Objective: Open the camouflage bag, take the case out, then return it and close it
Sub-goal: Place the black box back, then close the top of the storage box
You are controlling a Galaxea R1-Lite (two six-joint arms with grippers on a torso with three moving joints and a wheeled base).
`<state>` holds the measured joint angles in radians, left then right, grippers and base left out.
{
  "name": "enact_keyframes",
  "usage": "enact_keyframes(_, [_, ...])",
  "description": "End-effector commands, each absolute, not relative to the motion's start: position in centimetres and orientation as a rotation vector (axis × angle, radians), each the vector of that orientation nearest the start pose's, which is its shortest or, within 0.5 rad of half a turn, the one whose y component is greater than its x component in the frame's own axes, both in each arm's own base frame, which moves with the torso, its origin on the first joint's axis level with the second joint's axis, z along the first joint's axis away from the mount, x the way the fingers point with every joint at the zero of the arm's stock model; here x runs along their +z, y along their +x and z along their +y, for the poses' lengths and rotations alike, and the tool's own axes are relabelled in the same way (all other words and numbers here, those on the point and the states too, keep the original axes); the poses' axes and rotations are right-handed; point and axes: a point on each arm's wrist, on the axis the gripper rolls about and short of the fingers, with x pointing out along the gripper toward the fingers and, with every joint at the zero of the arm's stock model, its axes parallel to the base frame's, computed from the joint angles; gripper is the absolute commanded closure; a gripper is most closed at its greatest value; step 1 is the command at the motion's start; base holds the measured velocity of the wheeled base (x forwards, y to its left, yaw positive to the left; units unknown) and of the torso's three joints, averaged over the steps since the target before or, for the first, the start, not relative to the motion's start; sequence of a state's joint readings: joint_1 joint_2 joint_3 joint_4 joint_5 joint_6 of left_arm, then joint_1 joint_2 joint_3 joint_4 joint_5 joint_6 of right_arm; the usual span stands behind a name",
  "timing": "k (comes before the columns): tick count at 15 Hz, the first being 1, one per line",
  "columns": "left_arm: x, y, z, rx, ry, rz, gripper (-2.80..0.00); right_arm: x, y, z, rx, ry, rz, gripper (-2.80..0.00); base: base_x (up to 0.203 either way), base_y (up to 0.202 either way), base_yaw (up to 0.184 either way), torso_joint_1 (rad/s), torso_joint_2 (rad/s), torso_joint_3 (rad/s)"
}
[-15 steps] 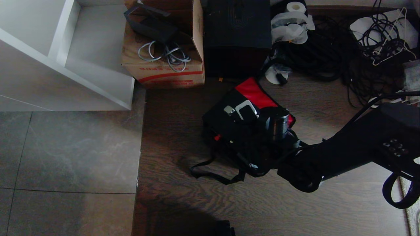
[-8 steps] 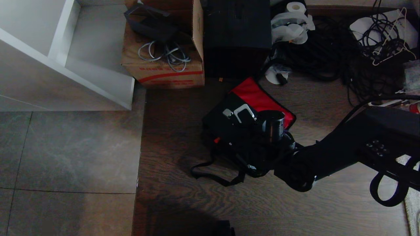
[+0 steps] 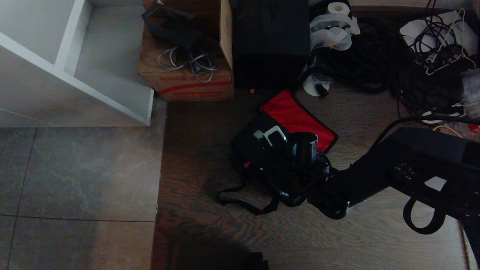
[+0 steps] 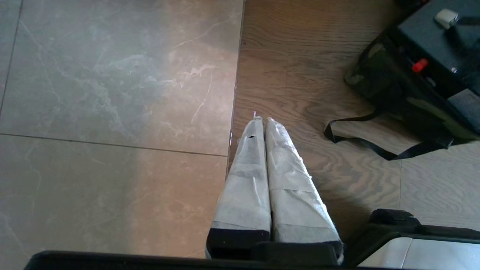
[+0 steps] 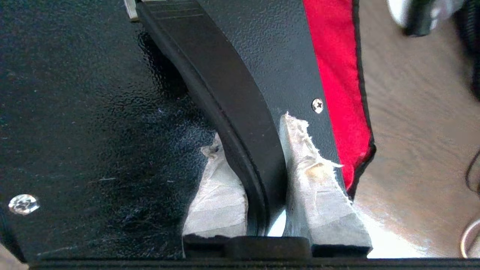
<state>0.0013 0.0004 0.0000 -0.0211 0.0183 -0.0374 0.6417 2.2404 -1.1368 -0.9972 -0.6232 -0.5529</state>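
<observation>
Camouflage bag (image 3: 262, 176) sits open on the wooden floor (image 3: 232, 232), its red inner lid panel (image 3: 296, 116) folded back flat toward the clutter behind it. The case (image 3: 270, 150) stands in the mouth of the bag, black and rigid, with its small red spot (image 4: 420, 65) showing on the side and one pale metal end mount (image 3: 259, 134) catching the light. The right gripper (image 5: 255, 150) reaches in from the right over the case, its taped jaws closed around the flat black top handle (image 5: 225, 93), one padded finger on each side of the strap. The bag's black shoulder strap (image 3: 243, 200) trails loose across the boards in front. Off to the left the left gripper (image 4: 262, 123) hangs idle above the seam between grey tile and wood, well apart from the bag, jaws pressed together on nothing. Behind the bag stand a brown cardboard carton (image 3: 183, 75) with cables in it and a taller plain black box (image 3: 270, 41).
</observation>
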Motion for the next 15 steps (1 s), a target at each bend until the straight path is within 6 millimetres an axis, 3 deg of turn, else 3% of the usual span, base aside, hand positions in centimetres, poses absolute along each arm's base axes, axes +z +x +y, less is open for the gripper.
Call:
enact_keyframes(1, [7.5, -2.2, 0.0, 0.020, -0.038, -0.013, 0.00, 9.4, 35.0, 24.5, 0.042, -0.635, 0.100, -2.80, 0.000, 0.000, 0.000, 0.000, 0.00, 0.000])
enact_keyframes(6, [7.5, -2.2, 0.0, 0.020, -0.038, -0.013, 0.00, 7.8, 31.8, 25.0, 0.136, -0.689, 0.159, -2.80, 0.000, 0.000, 0.000, 0.000, 0.00, 0.000])
enact_keyframes(10, [7.5, -2.2, 0.0, 0.020, -0.038, -0.013, 0.00, 12.1, 29.3, 23.6, 0.164, -0.656, 0.134, -2.80, 0.000, 0.000, 0.000, 0.000, 0.00, 0.000])
enact_keyframes(11, [7.5, -2.2, 0.0, 0.020, -0.038, -0.013, 0.00, 12.7, 28.8, 22.9, 0.162, -0.636, 0.161, 0.00, 0.000, 0.000, 0.000, 0.000, 0.00, 0.000])
enact_keyframes(15, [7.5, -2.2, 0.0, 0.020, -0.038, -0.011, 0.00, 14.4, 28.2, 18.8, 0.093, -0.528, 0.270, 0.00, 0.000, 0.000, 0.000, 0.000, 0.00, 0.000])
